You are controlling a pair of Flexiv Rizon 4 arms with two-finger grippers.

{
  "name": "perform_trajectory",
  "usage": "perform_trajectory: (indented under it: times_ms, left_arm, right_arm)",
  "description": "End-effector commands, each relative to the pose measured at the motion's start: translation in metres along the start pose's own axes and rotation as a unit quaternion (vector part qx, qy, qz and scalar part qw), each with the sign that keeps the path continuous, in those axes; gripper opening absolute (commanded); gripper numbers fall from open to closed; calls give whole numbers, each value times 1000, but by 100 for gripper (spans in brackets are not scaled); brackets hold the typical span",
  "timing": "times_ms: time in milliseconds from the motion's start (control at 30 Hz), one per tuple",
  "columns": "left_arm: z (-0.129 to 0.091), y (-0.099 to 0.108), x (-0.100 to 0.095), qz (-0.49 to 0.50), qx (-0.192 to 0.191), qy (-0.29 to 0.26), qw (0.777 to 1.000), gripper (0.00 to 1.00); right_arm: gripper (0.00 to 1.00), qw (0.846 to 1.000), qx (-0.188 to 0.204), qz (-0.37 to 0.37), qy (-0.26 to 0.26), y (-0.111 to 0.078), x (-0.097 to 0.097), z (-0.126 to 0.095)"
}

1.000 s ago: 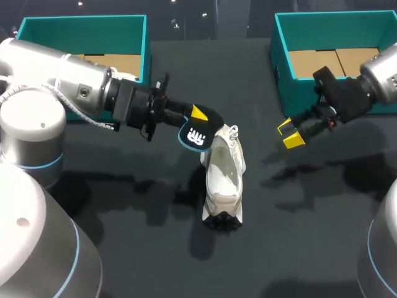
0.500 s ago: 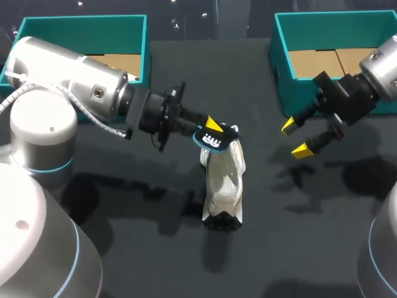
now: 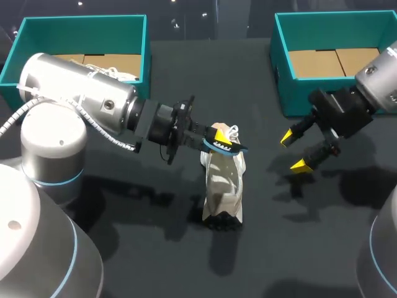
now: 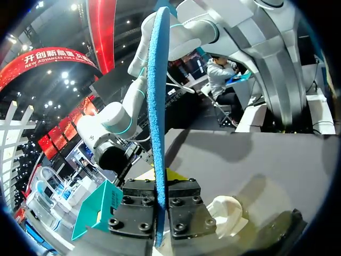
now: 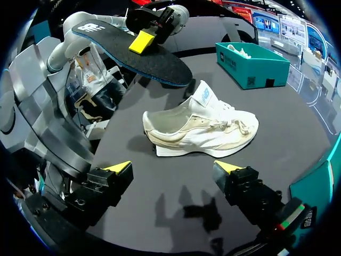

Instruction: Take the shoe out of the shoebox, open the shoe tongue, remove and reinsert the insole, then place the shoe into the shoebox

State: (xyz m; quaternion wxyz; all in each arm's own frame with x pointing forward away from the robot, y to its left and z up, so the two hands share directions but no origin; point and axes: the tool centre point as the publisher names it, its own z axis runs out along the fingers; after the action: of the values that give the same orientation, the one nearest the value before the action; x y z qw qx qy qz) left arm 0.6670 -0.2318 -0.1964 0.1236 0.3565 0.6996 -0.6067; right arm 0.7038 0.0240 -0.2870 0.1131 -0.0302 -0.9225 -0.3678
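A dark table (image 3: pixel 267 248) carries 2 teal shoeboxes, 1 at the far left (image 3: pixel 146 49) and 1 at the far right (image 3: pixel 280 87). The left arm (image 3: pixel 80 105) stretches almost level from its side toward the middle. Its left gripper (image 3: pixel 218 141) is clamped on the black, blue-edged insole (image 3: pixel 226 147). In the left wrist view the insole (image 4: pixel 158 106) runs edge-on straight out from between the 2 fingers. The white shoe (image 3: pixel 223 186) rests on the table just below those fingers, with the insole's free end near its collar. The right arm (image 3: pixel 372 87) angles down from its side. The right gripper (image 3: pixel 293 151) hangs with fingers spread wide and nothing in them. The shoe (image 5: pixel 202 130) lies ahead of them, untouched.
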Motion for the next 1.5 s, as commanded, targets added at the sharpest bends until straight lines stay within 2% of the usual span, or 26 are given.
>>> perform_trajectory:
  times_ms: [33, 133, 200, 267, 600, 667, 867, 1100, 1500]
  left_arm:
    - [10, 5, 15, -2, 10, -8, 1000, 0]
    - [13, 6, 24, -15, 18, -9, 1000, 0]
    - [16, 6, 28, -36, 17, -11, 999, 0]
    - [16, 7, 30, -44, 7, -6, 999, 0]
    - [16, 7, 30, -44, 7, -6, 999, 0]
    - [16, 11, 32, -43, 6, -13, 999, 0]
    - [16, 17, 42, -41, 35, -21, 998, 0]
    - [21, 23, 49, -26, 52, -16, 998, 0]
    - [20, 27, 50, -31, 47, -19, 998, 0]
  right_arm:
    - [100, 999, 38, -14, -33, 6, 6, 22]
    - [100, 997, 54, -31, -43, 8, 9, 37]
    - [100, 995, 66, -42, -66, 9, 11, 44]
    - [100, 990, 95, -32, -101, 10, 14, 48]
    - [100, 990, 93, -33, -101, 14, 16, 52]
    - [100, 987, 120, -22, -102, 18, 19, 59]
    - [100, 982, 149, -16, -113, 24, 26, 75]
    - [100, 978, 167, -9, -124, 24, 22, 88]
    - [100, 982, 156, -1, -108, 17, 17, 102]
